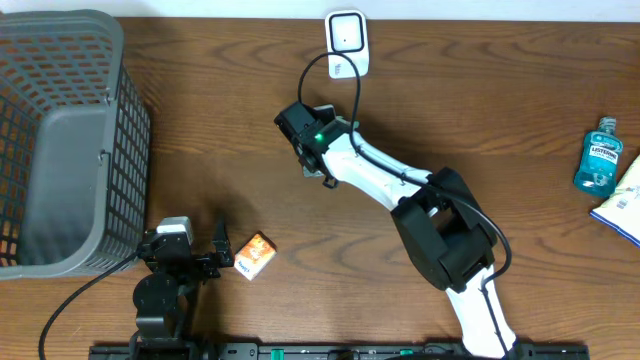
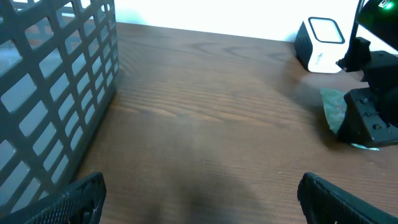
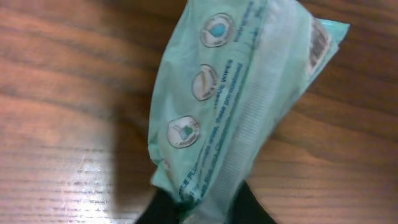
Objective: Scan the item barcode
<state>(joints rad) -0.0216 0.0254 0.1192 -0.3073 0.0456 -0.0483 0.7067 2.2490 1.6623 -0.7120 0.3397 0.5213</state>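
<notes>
A pale green wipes packet [image 3: 236, 93] fills the right wrist view, and my right gripper [image 3: 205, 208] is shut on its lower end. A barcode [image 3: 319, 43] shows at the packet's top right corner. Overhead, the right gripper [image 1: 305, 135] reaches toward the back centre, a little in front and to the left of the white scanner [image 1: 347, 40]. The left wrist view shows the scanner [image 2: 320, 43] at the far right, with the green packet [image 2: 334, 109] under the black gripper. My left gripper [image 1: 222, 250] rests open at the front left with nothing between its fingers [image 2: 68, 202].
A grey mesh basket [image 1: 60, 140] stands at the left and close beside the left gripper [image 2: 50, 93]. A small orange box [image 1: 256, 256] lies just right of the left gripper. A blue mouthwash bottle [image 1: 598, 155] and a white packet [image 1: 625, 205] lie at the far right.
</notes>
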